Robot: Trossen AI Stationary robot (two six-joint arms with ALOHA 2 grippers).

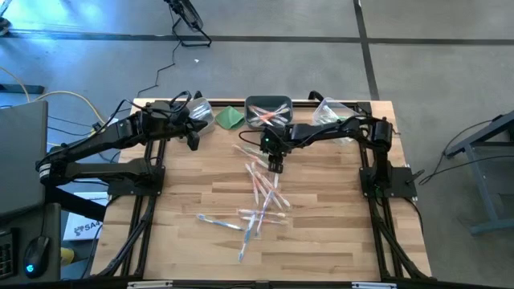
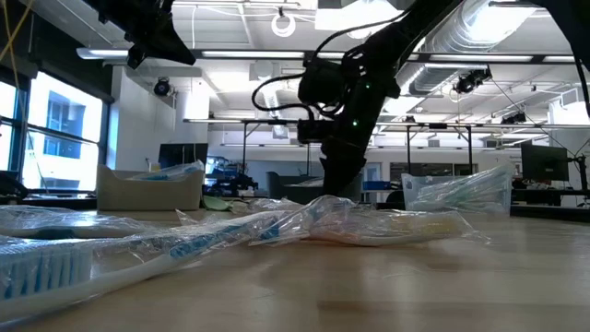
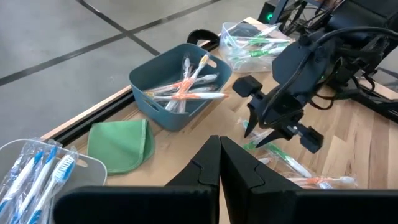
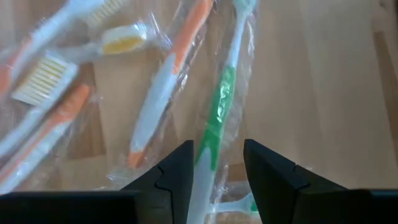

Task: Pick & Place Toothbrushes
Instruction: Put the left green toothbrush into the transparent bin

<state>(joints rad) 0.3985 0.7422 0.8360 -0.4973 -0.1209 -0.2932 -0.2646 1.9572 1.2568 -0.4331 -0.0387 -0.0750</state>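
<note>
Several wrapped toothbrushes [image 1: 259, 201] lie scattered on the wooden table, near its middle. My right gripper [image 1: 275, 167] points steeply down over the far end of this pile, open. In the right wrist view its fingers [image 4: 180, 177] stand on either side of a green-and-white toothbrush [image 4: 219, 112] in clear wrap. Orange-and-white toothbrushes [image 4: 160, 93] lie beside it. Whether a finger touches the wrap, I cannot tell. My left gripper [image 3: 219, 158] is shut on nothing and held above the table's far left [image 1: 193, 136].
At the far edge stands a blue-grey bin [image 3: 155, 111] holding orange toothbrushes. A clear tub [image 3: 249, 43] with green ones stands to its right, and a clear tub [image 3: 31, 177] with blue ones to its left. A folded green cloth [image 3: 118, 143] lies beside the bin.
</note>
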